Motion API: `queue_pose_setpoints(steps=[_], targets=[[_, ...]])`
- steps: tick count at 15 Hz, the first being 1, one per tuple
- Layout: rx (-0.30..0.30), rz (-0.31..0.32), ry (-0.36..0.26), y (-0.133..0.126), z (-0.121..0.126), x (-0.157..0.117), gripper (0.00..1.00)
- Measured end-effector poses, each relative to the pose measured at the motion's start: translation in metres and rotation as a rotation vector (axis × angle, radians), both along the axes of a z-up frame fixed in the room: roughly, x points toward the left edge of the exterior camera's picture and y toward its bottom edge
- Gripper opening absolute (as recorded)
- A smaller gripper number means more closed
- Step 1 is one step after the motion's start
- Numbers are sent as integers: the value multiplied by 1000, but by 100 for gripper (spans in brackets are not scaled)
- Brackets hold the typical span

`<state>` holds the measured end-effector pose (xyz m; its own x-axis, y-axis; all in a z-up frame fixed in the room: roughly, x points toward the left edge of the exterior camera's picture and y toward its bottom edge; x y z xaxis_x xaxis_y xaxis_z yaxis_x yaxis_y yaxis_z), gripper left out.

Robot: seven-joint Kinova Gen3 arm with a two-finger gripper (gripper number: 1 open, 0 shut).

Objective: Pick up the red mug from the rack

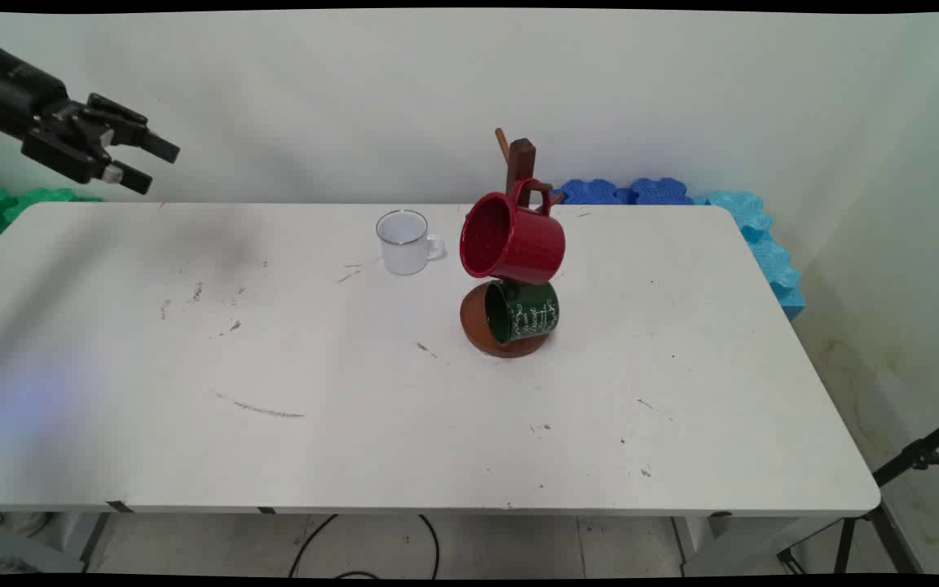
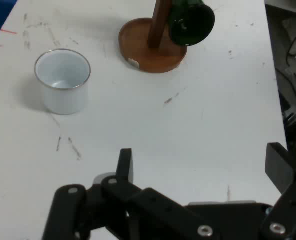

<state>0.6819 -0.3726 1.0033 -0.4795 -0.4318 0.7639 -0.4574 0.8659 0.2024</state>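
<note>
My gripper (image 1: 156, 165) hangs high above the table's far left corner, open and holding nothing; in the hand view its fingers (image 2: 124, 165) stand wide apart. A wooden mug tree (image 1: 516, 175) with a round brown base (image 1: 478, 330) stands mid-table. A red mug (image 1: 513, 239) hangs on an upper peg, and a green mug (image 1: 522, 311) with white lettering hangs below it. A small white enamel mug (image 1: 404, 242) stands upright on the table left of the tree. The hand view shows the white mug (image 2: 62, 81), the base (image 2: 150, 55) and the green mug (image 2: 190, 22).
The white table (image 1: 355, 424) bears scuff marks. Blue foam pieces (image 1: 751, 224) line the far right edge, green ones (image 1: 5, 204) the far left. A tripod leg (image 1: 914, 465) stands at the lower right, and cables lie on the floor under the front edge.
</note>
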Motion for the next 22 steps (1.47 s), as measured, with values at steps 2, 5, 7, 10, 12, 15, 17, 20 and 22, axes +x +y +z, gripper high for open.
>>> queue_pose_setpoints(steps=[2,5,7,10,12,15,17,20,22], targets=[[4,-1,7,-2,4,0,100],[1,11,16,-6,12,-7,100],[-11,31,18,-6,20,-15,100],[-39,87,13,-3,34,-35,100],[-34,142,-6,0,39,-45,100],[26,260,-52,8,33,-64,100],[63,297,-45,14,20,-83,100],[98,316,-21,18,0,-117,100],[109,313,1,23,-13,-147,100]])
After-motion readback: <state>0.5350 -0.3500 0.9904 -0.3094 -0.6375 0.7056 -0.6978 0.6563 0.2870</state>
